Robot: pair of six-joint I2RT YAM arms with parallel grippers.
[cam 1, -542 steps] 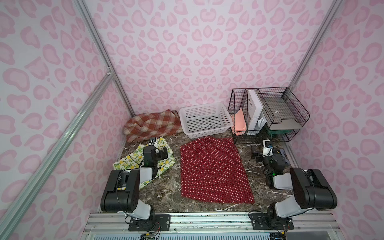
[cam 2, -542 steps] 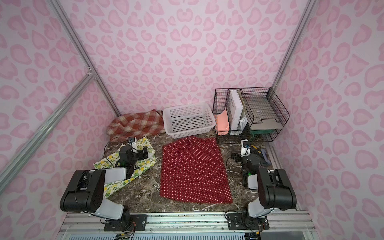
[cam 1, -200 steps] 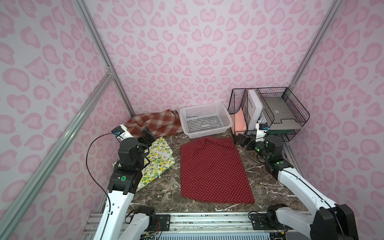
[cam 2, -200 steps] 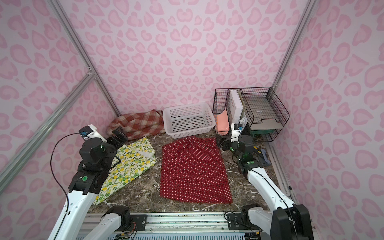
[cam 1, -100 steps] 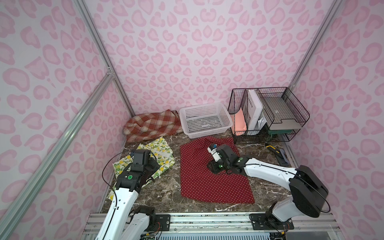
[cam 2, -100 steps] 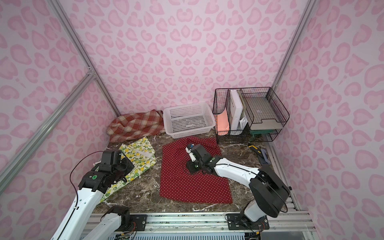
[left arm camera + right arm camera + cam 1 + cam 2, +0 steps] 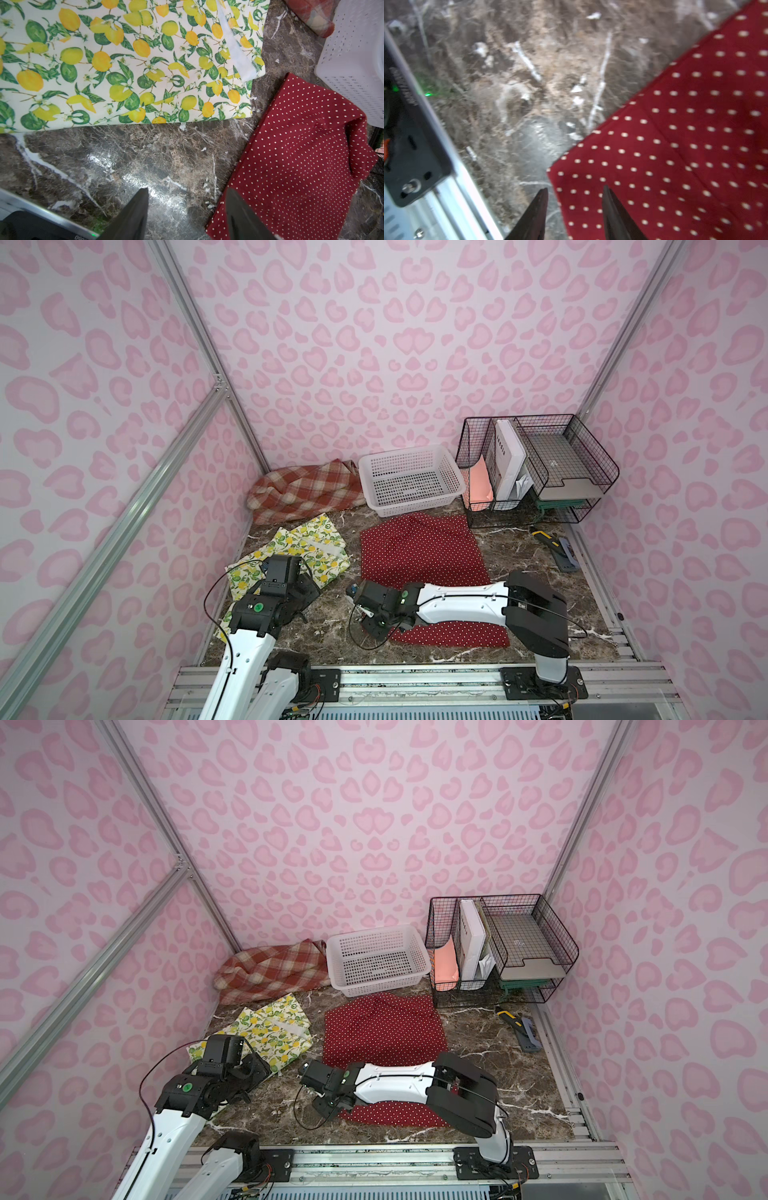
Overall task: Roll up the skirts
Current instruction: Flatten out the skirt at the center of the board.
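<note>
A: Top views, from the left?
B: Plaid skirt [image 7: 303, 493] bunched in the back corner, lemon skirt [image 7: 307, 547] lying before it. Left claw [image 7: 187, 191] is spread over bare desk [image 7: 116, 158] just beside its near edge, holding nothing.
A: Then?
B: Red dotted skirt [image 7: 419, 551] mid-desk. Right claw [image 7: 575, 189] is spread, straddling its near left corner, gripping nothing.

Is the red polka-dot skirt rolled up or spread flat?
Spread flat: the red polka-dot skirt lies unrolled on the marble table, only its far end slightly rumpled.
</note>
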